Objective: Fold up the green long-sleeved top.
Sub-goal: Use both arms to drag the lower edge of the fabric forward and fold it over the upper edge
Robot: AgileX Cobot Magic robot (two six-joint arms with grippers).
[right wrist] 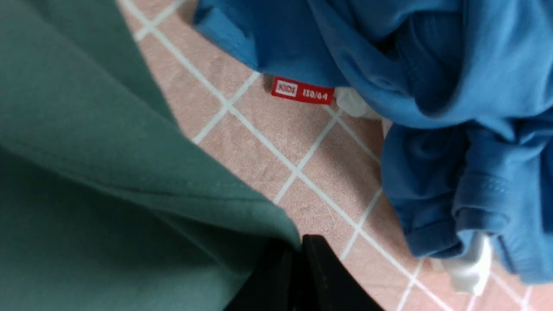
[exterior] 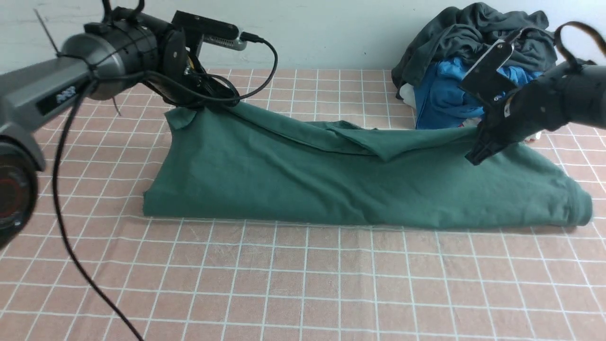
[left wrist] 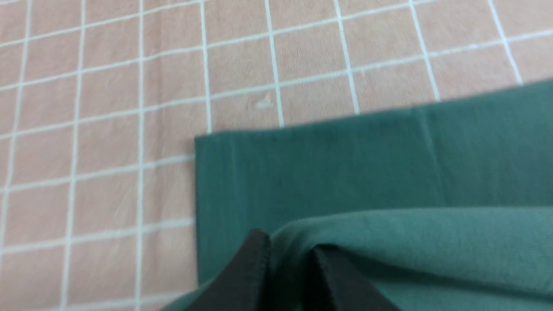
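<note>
Two tools at the far edge of the green long-sleeved top [exterior: 303, 184], white logo and neck label out of sight. Left tool [left wrist: 288, 259] blurred, fabric between its fingers, firm grip or loose impossible to tell; right tool [right wrist: 291, 263] pinched shut on the raised edge, lower fingers cut off. Spread wide across the gridded desk [exterior: 303, 289], below and between both.

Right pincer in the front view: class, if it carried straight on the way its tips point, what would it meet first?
Most likely the green top directly below the right pincer; the exact gap or contact is hard to judge.
</note>
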